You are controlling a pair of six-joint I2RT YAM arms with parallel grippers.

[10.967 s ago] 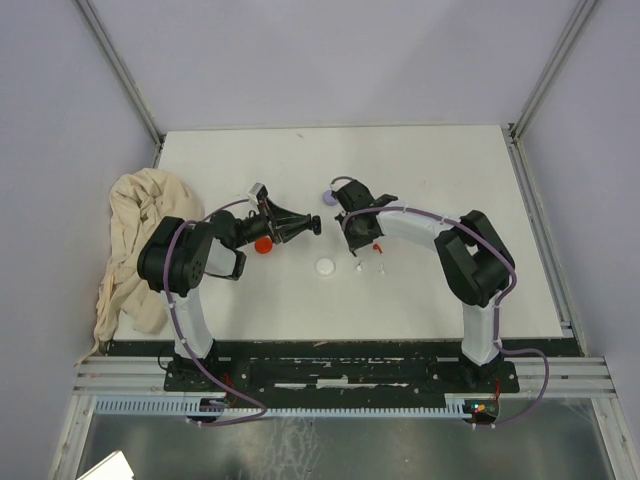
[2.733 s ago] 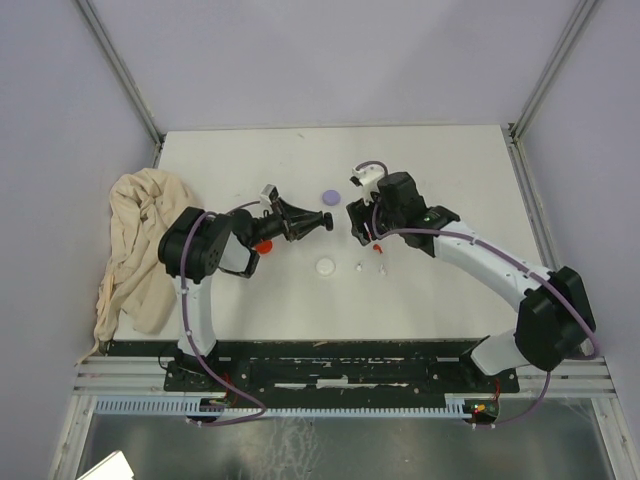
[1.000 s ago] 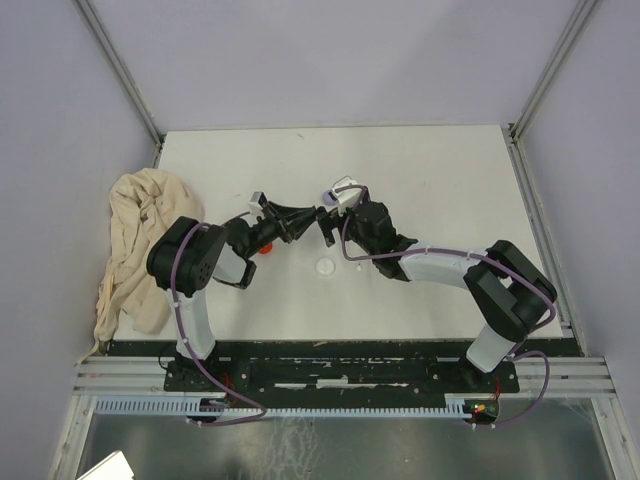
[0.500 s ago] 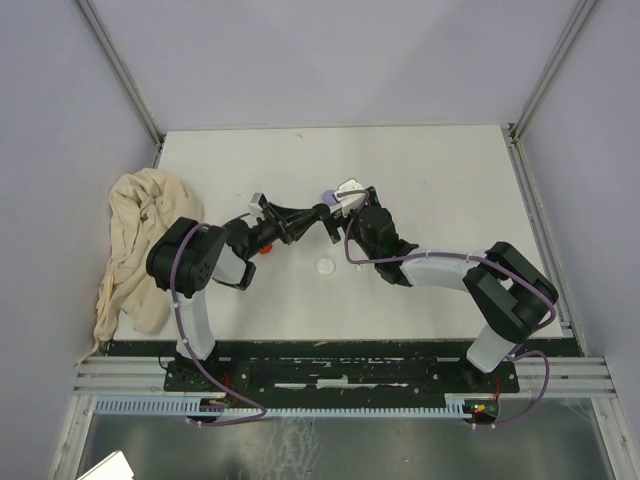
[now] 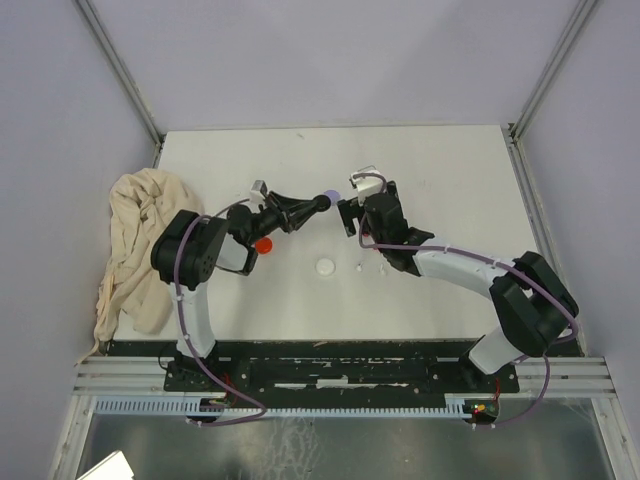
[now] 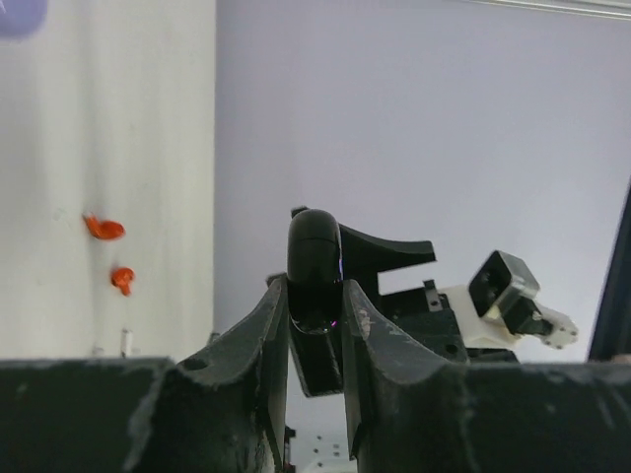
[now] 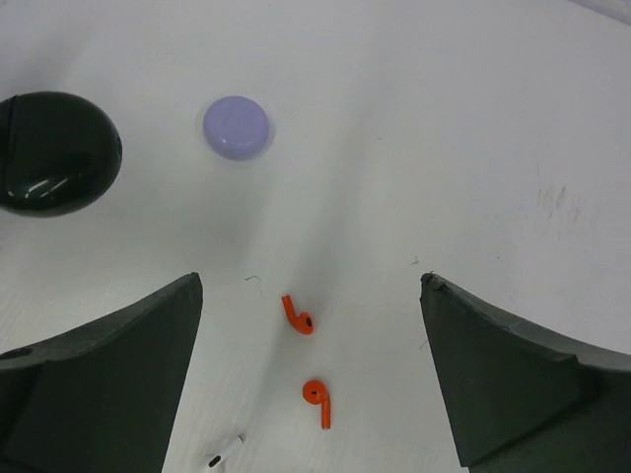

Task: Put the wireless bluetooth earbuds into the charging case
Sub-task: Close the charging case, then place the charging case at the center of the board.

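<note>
- Seen from overhead, two robot arms reach up from the bottom edge toward the middle of a white bench (image 5: 440,170). Their grippers nearly meet just above centre.
- The left gripper (image 6: 315,301) is clamped on a glossy black charging case (image 6: 314,246). In its wrist view the case stands on edge between the two fingers, at lower centre. Whether its lid is open cannot be told.
- The right gripper (image 7: 311,279) has its jaws spread wide and holds nothing.
- In the right wrist view, the upper red earbud (image 7: 299,315) lies on the bench between the fingers. The lower red earbud (image 7: 316,398) sits just below it, near but not touching.
- A white earbud (image 7: 225,453) peeks in at the bottom edge, left of centre.
- A lilac disc (image 7: 236,127) rests toward the upper left of that view, with the black case at the left edge.
- Handling, as a judgement: the earbuds look tiny, light and hard, with smooth plastic skins — likely to skid or flip if nudged.
- The best hold is probably a gentle pinch across the rounded head, with the fingers straddling it squarely and the stem left free for seating.
- Pose: the left arm stretches rightward with its wrist roughly level. The right arm curves in from the lower right — its wrist is tipped down at the bench.
- A crumpled cream cloth (image 5: 135,250) lies at the bench's left edge.
</note>
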